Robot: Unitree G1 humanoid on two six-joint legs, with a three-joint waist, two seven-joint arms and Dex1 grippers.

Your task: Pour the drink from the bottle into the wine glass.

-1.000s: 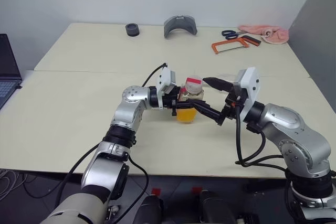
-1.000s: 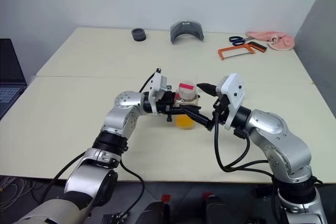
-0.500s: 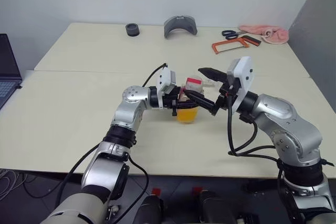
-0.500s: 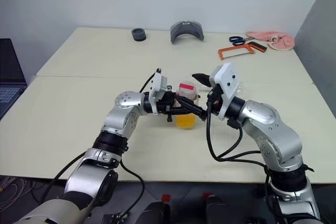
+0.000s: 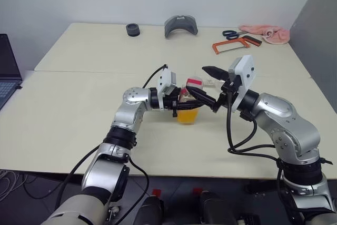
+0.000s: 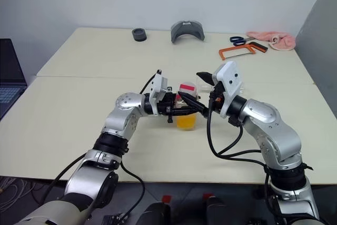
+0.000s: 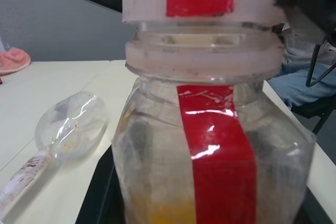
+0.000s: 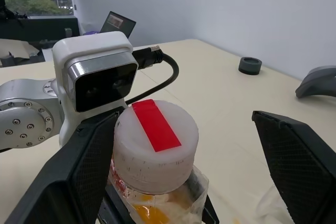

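Our left hand (image 5: 179,105) clamps the small clear squarish plastic bottle (image 6: 187,110), upright near the middle of the cream surface (image 5: 79,104), orange drink (image 5: 186,116) low inside. Our right hand (image 8: 184,177), fingers spread wide and empty, straddles its white, red-striped cap (image 8: 156,142). The clear wine glass (image 7: 71,124) lies toppled beside.

- The bottle (image 7: 210,145) stands upright in my left gripper (image 6: 176,110), whose fingers are clamped on its clear, squarish body. A red strip runs down its side.
- Its cap (image 8: 156,145) is white with a red strip across the top, and it is on.
- The drink (image 5: 187,115), translucent orange, sits low in the bottle.
- The wine glass (image 7: 71,124) lies on its side on the table just beside the bottle, stem towards it, clear rounded bowl pointing away.
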